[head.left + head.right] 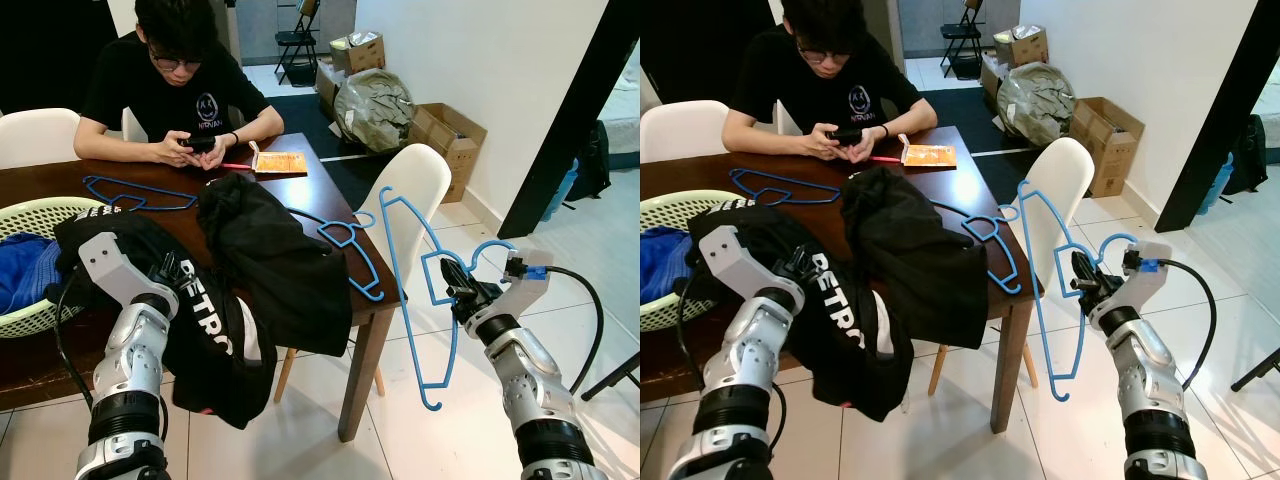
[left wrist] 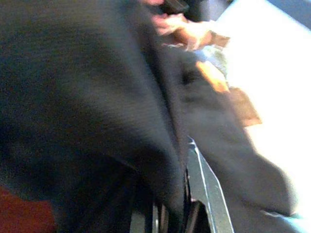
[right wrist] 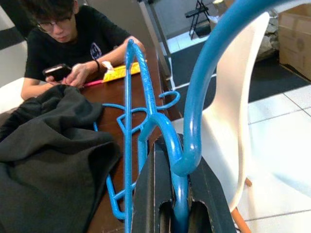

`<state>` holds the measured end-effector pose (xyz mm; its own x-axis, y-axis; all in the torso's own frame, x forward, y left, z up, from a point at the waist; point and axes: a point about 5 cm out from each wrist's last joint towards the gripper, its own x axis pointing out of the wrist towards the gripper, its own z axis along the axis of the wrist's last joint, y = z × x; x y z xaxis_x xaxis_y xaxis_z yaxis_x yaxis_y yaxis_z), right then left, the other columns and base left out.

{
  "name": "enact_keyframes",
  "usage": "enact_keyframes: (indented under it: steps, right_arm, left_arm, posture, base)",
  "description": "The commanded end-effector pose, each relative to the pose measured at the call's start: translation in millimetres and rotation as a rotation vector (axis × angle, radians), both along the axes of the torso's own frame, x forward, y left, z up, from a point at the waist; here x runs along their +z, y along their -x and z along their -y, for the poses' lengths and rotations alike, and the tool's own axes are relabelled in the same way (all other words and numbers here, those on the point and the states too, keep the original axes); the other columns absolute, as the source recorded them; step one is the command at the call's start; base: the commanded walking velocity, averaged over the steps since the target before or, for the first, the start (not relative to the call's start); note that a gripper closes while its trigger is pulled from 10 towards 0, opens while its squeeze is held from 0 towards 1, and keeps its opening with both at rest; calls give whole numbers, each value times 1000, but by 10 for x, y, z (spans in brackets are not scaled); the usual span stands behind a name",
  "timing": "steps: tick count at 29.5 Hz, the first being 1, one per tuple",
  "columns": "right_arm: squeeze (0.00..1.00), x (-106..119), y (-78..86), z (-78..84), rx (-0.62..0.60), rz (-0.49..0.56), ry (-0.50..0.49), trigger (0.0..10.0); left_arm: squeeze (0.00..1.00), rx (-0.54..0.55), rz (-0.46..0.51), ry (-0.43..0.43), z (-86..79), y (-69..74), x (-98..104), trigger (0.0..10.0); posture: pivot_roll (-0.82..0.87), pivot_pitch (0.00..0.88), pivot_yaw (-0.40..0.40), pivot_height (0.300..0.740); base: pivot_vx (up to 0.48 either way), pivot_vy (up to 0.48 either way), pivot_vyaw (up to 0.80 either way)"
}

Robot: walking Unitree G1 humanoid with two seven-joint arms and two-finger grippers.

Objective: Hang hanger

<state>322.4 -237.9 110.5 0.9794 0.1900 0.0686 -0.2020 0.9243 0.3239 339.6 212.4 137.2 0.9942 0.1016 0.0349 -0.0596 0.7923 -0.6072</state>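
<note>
Right gripper (image 1: 1087, 281): we clamp a blue hanger (image 1: 1040, 290) by its neck, off the tabletop's (image 1: 960, 185) right edge.
Left gripper (image 1: 165, 270): its fingers are closed on the black garment (image 1: 270, 260).

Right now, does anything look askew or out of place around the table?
Yes. The black garment spills over the table's front edge, one blue hanger juts past the corner, and the right pincer holds its hanger tilted rather than level.
</note>
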Motion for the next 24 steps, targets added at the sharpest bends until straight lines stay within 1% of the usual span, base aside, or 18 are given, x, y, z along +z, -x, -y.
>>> enact_keyframes:
  steps: [1,2,4,5,7,8,11,12,14,15,17,18,20,21,22,23,24]
  right_arm:
    - [0,10,-14,-25,7,-3,6,10000]
    - [0,11,-16,-28,6,-3,4,10000]
    - [0,11,-16,-28,6,-3,4,10000]
    - [0,12,-19,-29,5,-2,2,10000]
    - [0,12,-19,-29,5,-2,2,10000]
    - [0,13,-23,-31,4,-2,0,10000]
    - [0,13,-23,-31,4,-2,0,10000]
    - [0,12,-25,-35,2,-1,-2,10000]
    - [0,12,-25,-35,2,-1,-2,10000]
    - [0,12,-20,-30,-4,1,-5,10000]
    - [0,12,-20,-30,-4,1,-5,10000]
    - [0,13,-14,-26,-8,3,-7,10000]
    - [0,13,-14,-26,-8,3,-7,10000]
    - [0,12,-9,-20,-12,2,-8,10000]
    - [0,14,-6,-12,-13,2,-8,10000]
    - [0,14,-6,-12,-13,2,-8,10000]
    - [0,17,-3,-5,-13,1,-7,10000]
  left_arm:
    - [0,-135,145,27,227,-74,337,0]
    - [0,-229,242,44,371,-78,573,0]
    - [0,-229,242,44,371,-78,573,0]
    - [0,-327,345,58,513,-65,851,0]
    - [0,-327,345,58,513,-65,851,0]
    - [0,-430,448,54,641,-37,1133,0]
    - [0,-430,448,54,641,-37,1133,0]
    - [0,-551,592,37,762,33,1531,0]
    - [0,-551,592,37,762,33,1531,0]
    - [0,-620,726,39,755,120,1881,0]
    - [0,-620,726,39,755,120,1881,0]
    - [0,-627,784,26,651,162,2017,0]
    - [0,-627,784,26,651,162,2017,0]
    - [0,-536,708,-18,421,127,1832,0]
    - [0,-411,570,-93,156,103,1482,0]
    - [0,-411,570,-93,156,103,1482,0]
    - [0,-338,464,-151,-8,131,1228,0]
  posture:
    - [-9,0,-10,740]
    - [-8,0,-11,740]
    - [-8,0,-11,740]
    - [-7,0,-10,740]
    - [-7,0,-10,740]
    - [-5,0,-9,740]
    - [-5,0,-9,740]
    - [-11,0,1,740]
    - [-11,0,1,740]
    - [-15,0,8,740]
    - [-15,0,8,740]
    - [-15,0,8,740]
    - [-15,0,8,740]
    - [-19,0,11,740]
    - [-7,0,0,740]
    - [-7,0,0,740]
    - [-2,0,-4,740]
  base:
    - [0,0,0]
    - [0,0,0]
    - [0,0,0]
    - [0,0,0]
    - [0,0,0]
    - [0,0,0]
    - [0,0,0]
    - [0,0,0]
    - [0,0,0]
    - [0,0,0]
    - [0,0,0]
    - [0,0,0]
    - [0,0,0]
    - [0,0,0]
    - [0,0,0]
    - [0,0,0]
    - [0,0,0]
